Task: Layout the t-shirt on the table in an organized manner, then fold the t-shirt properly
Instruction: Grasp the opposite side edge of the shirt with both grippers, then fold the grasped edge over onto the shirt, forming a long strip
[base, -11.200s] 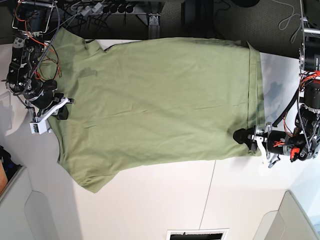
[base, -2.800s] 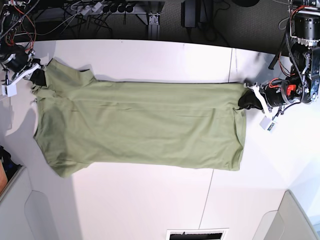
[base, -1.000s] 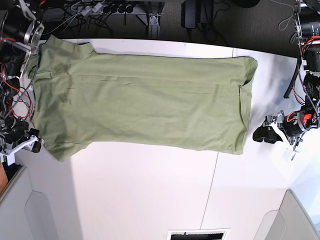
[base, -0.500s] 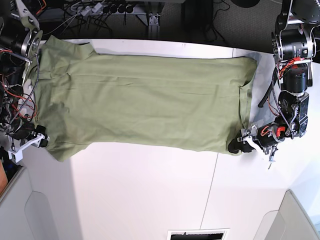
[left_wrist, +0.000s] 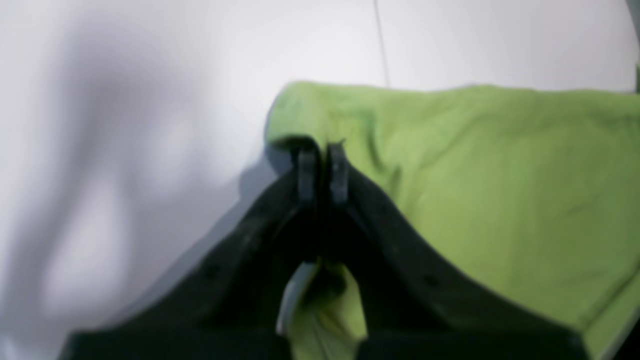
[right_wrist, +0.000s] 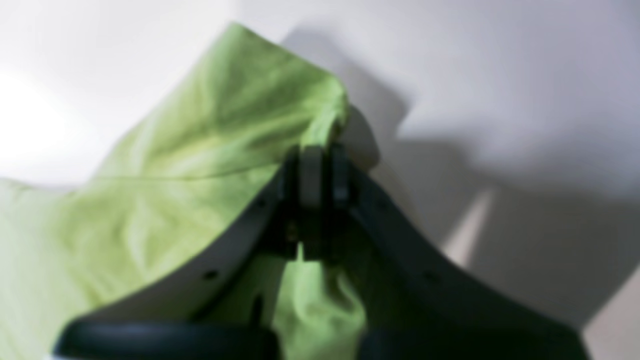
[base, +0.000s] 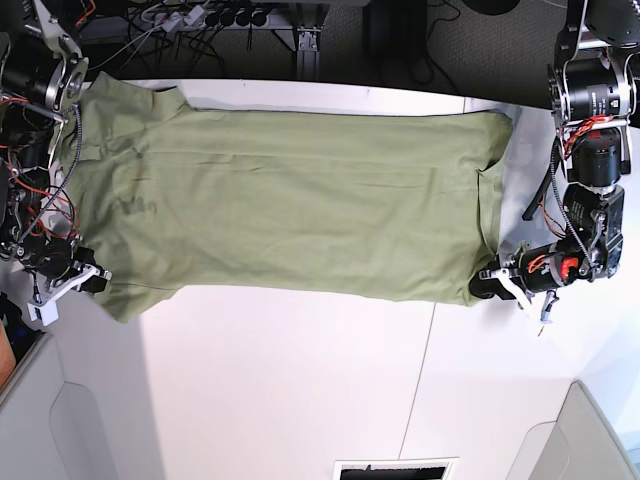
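I am pinching the two lower corners of the soft olive-green t-shirt (base: 290, 200), lying flat across the top of the big white table (base: 300, 390), with my left gripper (base: 484, 288) and right gripper (base: 96, 280) closed tight on the cloth, so I can fold it.

My base camera looks straight down on the table (base: 300, 390). Both wrist cameras sit close behind their fingers, blurry, showing the t-shirt (base: 290, 200) corners around the fingertips near the middle of each view.
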